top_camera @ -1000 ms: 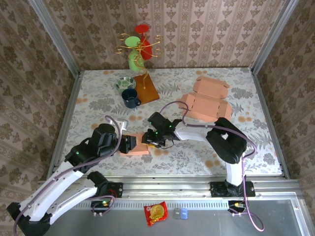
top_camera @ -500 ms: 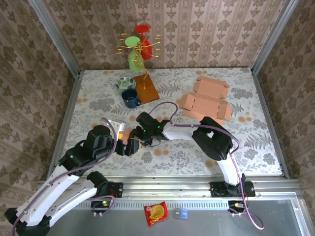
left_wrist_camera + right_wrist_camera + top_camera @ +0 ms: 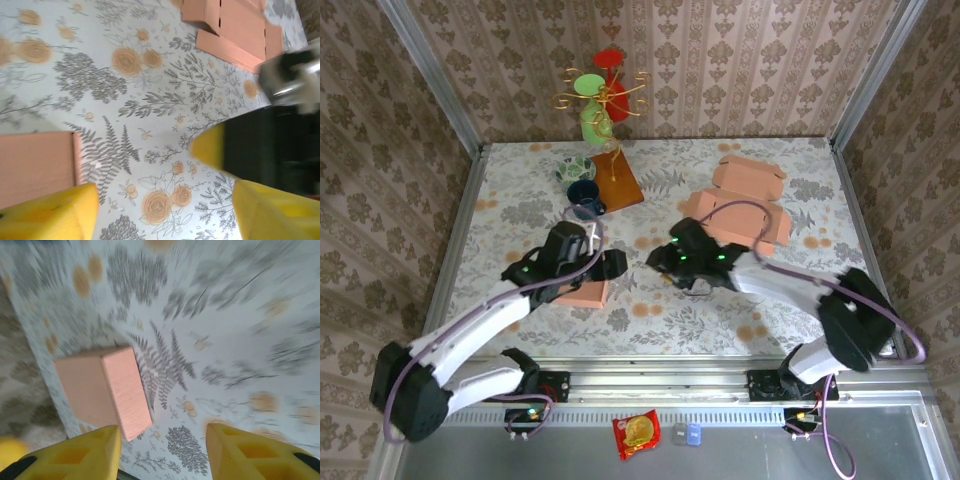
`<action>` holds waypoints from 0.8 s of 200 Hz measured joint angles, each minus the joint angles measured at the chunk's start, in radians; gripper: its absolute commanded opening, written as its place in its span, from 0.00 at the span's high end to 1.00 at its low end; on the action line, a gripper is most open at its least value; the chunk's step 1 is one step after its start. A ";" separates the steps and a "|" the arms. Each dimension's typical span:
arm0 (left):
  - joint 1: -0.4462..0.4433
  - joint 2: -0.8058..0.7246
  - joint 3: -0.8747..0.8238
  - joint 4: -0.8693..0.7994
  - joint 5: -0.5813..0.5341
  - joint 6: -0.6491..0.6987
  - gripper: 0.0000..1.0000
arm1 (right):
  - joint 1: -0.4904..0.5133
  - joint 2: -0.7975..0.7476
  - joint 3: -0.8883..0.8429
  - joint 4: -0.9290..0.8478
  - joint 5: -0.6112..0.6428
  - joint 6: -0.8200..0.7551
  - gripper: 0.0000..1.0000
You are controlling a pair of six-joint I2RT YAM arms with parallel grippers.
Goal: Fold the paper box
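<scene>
With left gripper (image 3: 612,266) and right gripper (image 3: 658,264) parted and empty beside the folded box (image 3: 582,293), unheld flaps were judged liable to reopen.

Salmon-pink paper box (image 3: 102,390), white tablecloth (image 3: 520,210) with grey ferns, orange flowers.

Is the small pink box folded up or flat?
Folded up: the small pink box stands as a closed block with top and side faces.
</scene>
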State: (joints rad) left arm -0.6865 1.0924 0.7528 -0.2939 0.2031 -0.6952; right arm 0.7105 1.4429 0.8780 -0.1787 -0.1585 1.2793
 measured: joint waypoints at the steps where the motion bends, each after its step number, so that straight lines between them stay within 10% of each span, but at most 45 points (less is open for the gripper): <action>1: -0.001 0.004 0.002 0.002 0.001 -0.002 0.41 | -0.005 -0.014 -0.006 -0.005 0.000 0.000 0.50; 93: -0.131 0.565 0.304 0.304 -0.051 -0.356 0.48 | -0.501 -0.621 -0.188 -0.289 -0.058 -0.038 0.51; 160: -0.165 0.862 0.465 0.495 -0.120 -0.600 0.48 | -0.605 -0.740 -0.208 -0.387 -0.159 -0.044 0.50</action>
State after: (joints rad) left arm -0.8516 1.9545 1.2175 0.2008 0.0830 -1.2953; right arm 0.1055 0.7029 0.6697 -0.5659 -0.3172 1.2354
